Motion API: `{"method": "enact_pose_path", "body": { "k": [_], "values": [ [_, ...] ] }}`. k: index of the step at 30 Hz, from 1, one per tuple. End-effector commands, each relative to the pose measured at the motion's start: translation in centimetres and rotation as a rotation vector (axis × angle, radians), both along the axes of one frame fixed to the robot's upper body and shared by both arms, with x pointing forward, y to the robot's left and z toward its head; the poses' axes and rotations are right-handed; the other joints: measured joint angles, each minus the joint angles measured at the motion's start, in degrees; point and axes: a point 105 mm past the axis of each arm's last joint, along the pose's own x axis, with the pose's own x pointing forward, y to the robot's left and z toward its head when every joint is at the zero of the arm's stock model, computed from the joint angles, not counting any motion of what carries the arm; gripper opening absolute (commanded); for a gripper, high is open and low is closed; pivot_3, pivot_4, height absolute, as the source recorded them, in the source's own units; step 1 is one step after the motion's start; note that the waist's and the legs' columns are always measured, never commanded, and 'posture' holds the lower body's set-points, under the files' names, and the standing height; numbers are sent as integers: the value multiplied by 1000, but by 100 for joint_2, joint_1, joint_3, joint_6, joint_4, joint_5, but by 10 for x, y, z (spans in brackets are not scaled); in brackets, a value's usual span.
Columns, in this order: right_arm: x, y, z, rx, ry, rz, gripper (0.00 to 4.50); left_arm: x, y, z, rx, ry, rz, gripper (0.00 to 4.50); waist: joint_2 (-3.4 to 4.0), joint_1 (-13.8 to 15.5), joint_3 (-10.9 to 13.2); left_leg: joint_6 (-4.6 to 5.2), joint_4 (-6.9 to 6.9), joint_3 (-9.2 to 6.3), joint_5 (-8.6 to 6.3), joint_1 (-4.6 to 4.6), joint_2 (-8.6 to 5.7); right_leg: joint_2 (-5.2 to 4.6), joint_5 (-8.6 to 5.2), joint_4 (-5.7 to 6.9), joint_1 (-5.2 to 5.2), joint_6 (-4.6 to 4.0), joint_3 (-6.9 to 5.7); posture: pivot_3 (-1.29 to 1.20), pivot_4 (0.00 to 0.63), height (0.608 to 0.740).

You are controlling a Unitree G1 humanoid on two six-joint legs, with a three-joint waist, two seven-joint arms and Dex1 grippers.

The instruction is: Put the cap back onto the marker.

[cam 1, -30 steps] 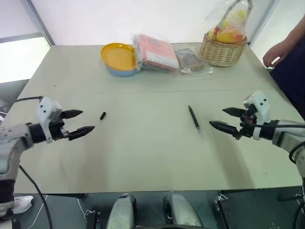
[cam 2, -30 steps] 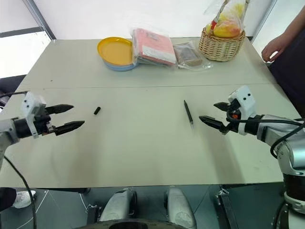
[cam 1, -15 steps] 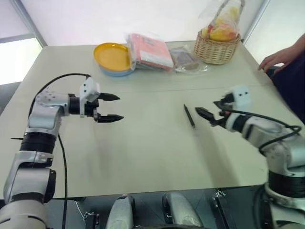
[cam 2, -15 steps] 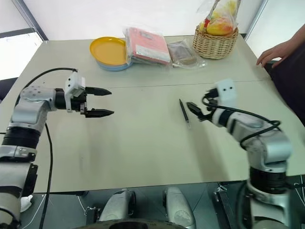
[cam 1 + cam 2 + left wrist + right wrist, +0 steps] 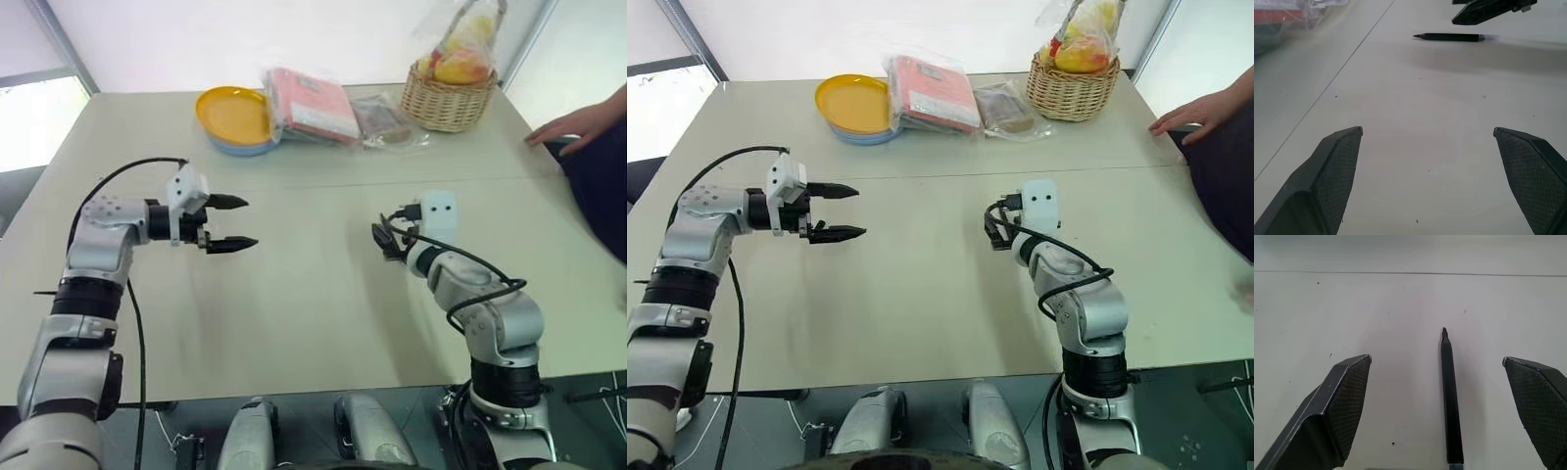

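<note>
The marker [image 5: 1451,401], a slim dark stick, lies flat on the pale table [image 5: 313,313] with its pointed end away from my right wrist. My right gripper [image 5: 383,238] is open and low over it, and the marker lies between its two fingers [image 5: 1347,396], nearer one of them, touching neither. My left gripper [image 5: 251,222] is open above the left half of the table with bare table between its fingers. In the left wrist view the marker [image 5: 1449,36] lies ahead with the right gripper's fingers [image 5: 1484,12] just beyond it. The cap is hidden.
At the back of the table are a yellow plate [image 5: 235,113] stacked on a blue one, a red packet [image 5: 318,106], a clear bag [image 5: 387,119] and a wicker basket [image 5: 453,98] of fruit. A person's hand [image 5: 568,125] rests at the right edge.
My right gripper has swung in from the right and come down around the marker. My left gripper has come in from the left edge and then held still. The camera has shifted.
</note>
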Motion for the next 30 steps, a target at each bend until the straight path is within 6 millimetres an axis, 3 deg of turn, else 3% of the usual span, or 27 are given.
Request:
{"method": "enact_pose_path", "body": {
  "k": [1, 10, 16, 19, 26, 30],
  "values": [
    [4, 4, -3, -19, -22, 8, 4446, 0, 4, 18, -22, -64, 21, 4500, 0, -4, 0, 0, 0, 0, 0, 0, 0, 0, 0, 0, 0, 0, 0, 0, 150, 740],
    [22, 2, -20, 0, 6, -28, 4446, -4, 5, 17, -26, -68, 36, 4500, 0, -7, -1, 0, 2, 1, 0, 2, 0, -1, 0, 2, 2, 0, 0, 0, 150, 740],
    [23, 1, -27, -11, 23, -26, 4446, -5, 6, 17, -27, -75, 47, 4500, 0, -4, -2, 0, 3, 0, 0, 3, 0, -2, 1, 5, 4, 0, 0, 0, 150, 740],
    [22, 3, -31, -12, 35, -27, 3617, -5, 6, 17, -27, -76, 50, 4500, 0, -5, -2, 0, 3, 0, 0, 4, 0, -3, 1, 5, 4, 0, 1, 0, 150, 740],
    [21, 6, -37, -5, 51, -35, 21, -7, 4, 15, -29, -74, 51, 4500, 0, -15, -4, 0, 2, 0, 0, 9, 1, -1, 1, 11, 4, 0, 1, 0, 150, 740],
    [21, 4, -38, -10, 50, -36, 21, -7, 4, 14, -34, -69, 54, 4500, -1, -15, -5, 0, 4, 0, 0, 10, 1, -2, 1, 13, 5, 0, 1, 0, 150, 740]
  ]
}}
